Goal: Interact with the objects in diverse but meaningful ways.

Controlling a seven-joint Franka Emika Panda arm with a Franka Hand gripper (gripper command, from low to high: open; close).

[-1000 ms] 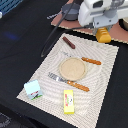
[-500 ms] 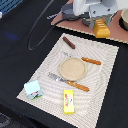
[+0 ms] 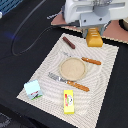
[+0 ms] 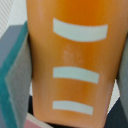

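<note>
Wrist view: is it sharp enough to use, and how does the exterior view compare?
Wrist view: soft and out of focus, filled by the orange-yellow ridged block at very close range, its pale stripes blurred. Exterior view: low resolution yet readable; the white gripper is bright, nearly washed out, against the dark table.

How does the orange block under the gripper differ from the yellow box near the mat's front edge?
The orange block is held at the mat's far edge, directly beneath the gripper; the yellow box lies alone at the near edge, far from the arm. The block is deep orange with pale stripes in the wrist view; the box is bright yellow with a printed label. The block fills the space between the fingers; the box is untouched. Of the two, only the box rests on the mat.
</note>
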